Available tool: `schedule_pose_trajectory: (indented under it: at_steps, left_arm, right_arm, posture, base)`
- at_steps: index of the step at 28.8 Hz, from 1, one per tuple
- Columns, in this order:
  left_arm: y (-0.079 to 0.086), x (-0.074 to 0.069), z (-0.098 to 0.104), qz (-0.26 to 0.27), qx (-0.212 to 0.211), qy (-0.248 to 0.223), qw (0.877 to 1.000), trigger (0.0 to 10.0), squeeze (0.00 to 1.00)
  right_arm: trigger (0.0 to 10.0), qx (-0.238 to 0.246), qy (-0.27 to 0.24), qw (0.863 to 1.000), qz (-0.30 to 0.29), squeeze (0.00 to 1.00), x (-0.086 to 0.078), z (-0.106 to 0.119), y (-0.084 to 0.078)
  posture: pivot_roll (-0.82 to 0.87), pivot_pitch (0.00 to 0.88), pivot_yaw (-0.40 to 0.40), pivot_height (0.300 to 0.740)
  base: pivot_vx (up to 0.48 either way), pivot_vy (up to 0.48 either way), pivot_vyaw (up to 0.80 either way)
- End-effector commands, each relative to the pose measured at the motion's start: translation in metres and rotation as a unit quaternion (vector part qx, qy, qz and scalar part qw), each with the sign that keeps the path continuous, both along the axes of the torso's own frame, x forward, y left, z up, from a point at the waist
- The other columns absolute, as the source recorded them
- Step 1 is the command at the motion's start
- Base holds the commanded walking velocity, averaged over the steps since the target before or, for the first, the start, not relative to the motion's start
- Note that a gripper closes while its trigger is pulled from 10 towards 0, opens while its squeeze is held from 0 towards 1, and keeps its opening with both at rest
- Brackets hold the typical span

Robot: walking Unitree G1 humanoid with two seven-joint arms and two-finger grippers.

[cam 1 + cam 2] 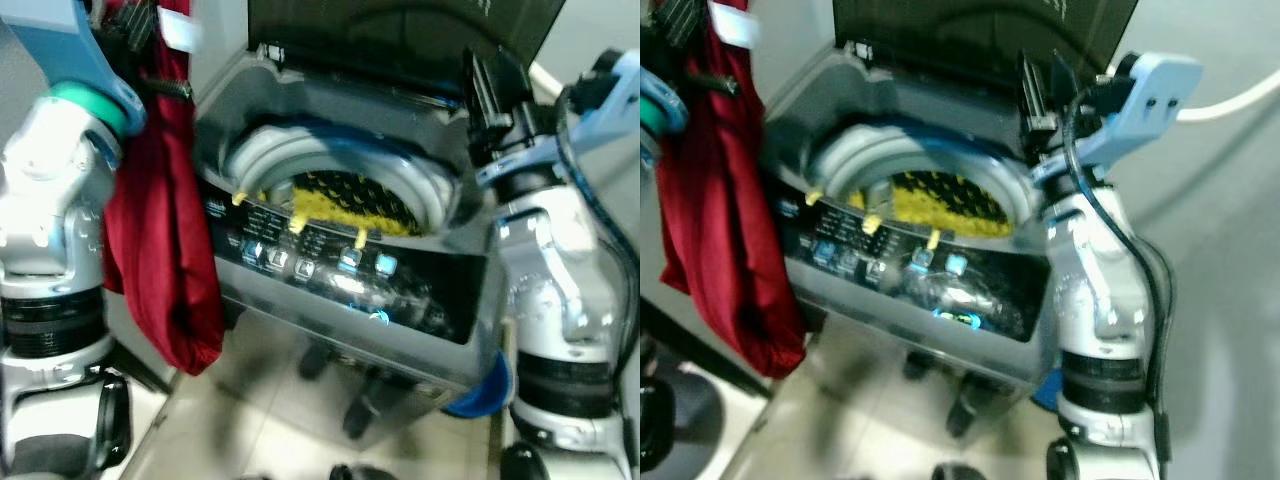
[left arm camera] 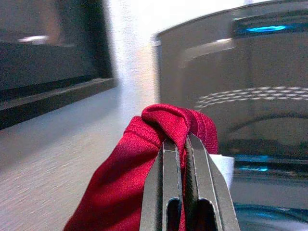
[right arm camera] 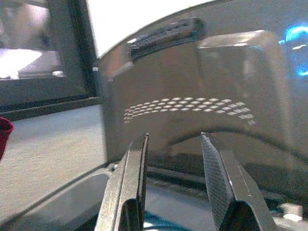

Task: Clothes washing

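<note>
A grey top-loading washing machine (image 1: 300, 110) stands before me with its dark lid (image 1: 400, 30) raised. A yellow and black item (image 1: 345, 200) lies inside the drum. To the machine's left, a long red garment (image 1: 165, 220) hangs well off the floor. My left gripper (image 2: 182, 140) is shut on its bunched top edge. By the right rear corner of the machine's top, my right gripper (image 3: 173, 142) is open with nothing between its fingers; its black fingers (image 1: 487, 85) point toward the lid.
The control panel (image 1: 340, 270) along the machine's front edge glows with blue lights. A blue object (image 1: 485, 392) sits low by the machine's right front corner. A white hose (image 1: 1230, 100) runs off to the right. Pale floor lies in front.
</note>
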State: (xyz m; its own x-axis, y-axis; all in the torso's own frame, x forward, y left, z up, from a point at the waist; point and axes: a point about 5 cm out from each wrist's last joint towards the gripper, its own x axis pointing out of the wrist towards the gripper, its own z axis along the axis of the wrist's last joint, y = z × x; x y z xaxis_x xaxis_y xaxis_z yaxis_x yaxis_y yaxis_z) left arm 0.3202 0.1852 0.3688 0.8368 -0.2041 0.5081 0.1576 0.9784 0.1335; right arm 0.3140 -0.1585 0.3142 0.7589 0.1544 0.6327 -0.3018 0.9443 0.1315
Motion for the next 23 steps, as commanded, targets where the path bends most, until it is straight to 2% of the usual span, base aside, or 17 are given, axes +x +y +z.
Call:
schedule_pose_trajectory:
  at_steps: [1, 6, 8, 10, 13, 23]
  left_arm:
    - [-0.001, -0.003, 0.000, -0.004, 0.005, -0.006, 1.000, 10.0, 0.00]
    - [-0.002, -0.003, 0.000, -0.011, 0.008, -0.004, 1.000, 10.0, 0.00]
    - [-0.006, -0.005, 0.001, -0.039, 0.021, -0.011, 0.999, 10.0, 0.00]
    - [-0.006, -0.005, 0.001, -0.039, 0.021, -0.011, 0.999, 10.0, 0.00]
    - [-0.016, -0.008, 0.009, -0.087, 0.042, -0.033, 0.995, 10.0, 0.00]
    - [-0.019, -0.002, 0.008, -0.071, 0.013, -0.021, 0.997, 10.0, 0.00]
  right_arm:
    - [10.0, 0.000, -0.003, 1.000, -0.003, 0.00, -0.001, 0.000, 0.000]
    - [10.0, 0.000, -0.004, 1.000, -0.003, 0.00, 0.000, 0.000, 0.000]
    - [10.0, -0.001, -0.004, 1.000, -0.003, 0.00, 0.000, 0.001, 0.000]
    - [10.0, -0.001, -0.004, 1.000, -0.003, 0.00, 0.000, 0.001, 0.000]
    - [10.0, -0.003, -0.006, 1.000, -0.002, 0.00, -0.001, 0.001, 0.001]
    - [10.0, -0.003, -0.004, 1.000, -0.006, 0.00, -0.001, 0.001, -0.002]
  posture:
    - [0.02, 0.068, 0.023, 0.740]
    - [0.02, 0.068, 0.023, 0.740]
    - [0.02, 0.065, 0.025, 0.740]
    - [0.02, 0.065, 0.025, 0.740]
    - [0.01, 0.061, 0.027, 0.740]
    - [0.01, 0.061, 0.024, 0.740]
  base:
    - [0.000, 0.000, 0.00]
    - [0.000, 0.000, 0.00]
    - [0.000, 0.000, 0.00]
    - [0.000, 0.000, 0.00]
    - [0.000, 0.000, 0.00]
    - [0.000, 0.000, 0.00]
